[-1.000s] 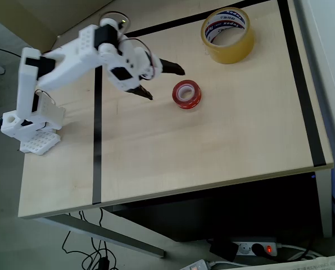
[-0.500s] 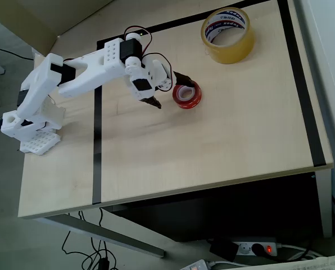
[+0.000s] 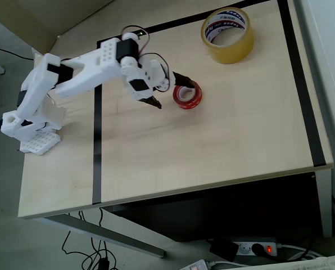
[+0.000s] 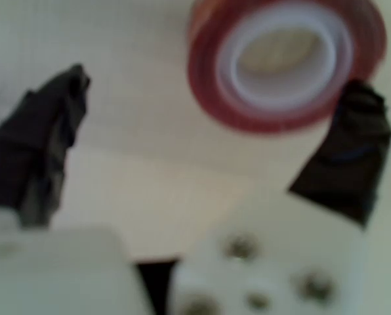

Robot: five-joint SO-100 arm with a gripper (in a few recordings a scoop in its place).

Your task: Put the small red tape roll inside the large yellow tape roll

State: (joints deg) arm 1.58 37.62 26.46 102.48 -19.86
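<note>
small red tape roll (image 3: 188, 94) left-below large yellow tape roll (image 3: 227, 35)

The small glossy red tape roll (image 3: 187, 95) with its pale core is lying flat mid-table. The large amber-yellow translucent tape roll (image 3: 227, 35) with printed white core is sitting flat, well apart, far right.

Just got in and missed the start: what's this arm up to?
The white arm has its gripper open at the small red tape roll, which lies flat on the wooden table. In the wrist view one dark finger sits at the roll's rim, the other well clear. The large yellow tape roll waits, apart, near the table's far edge.
</note>
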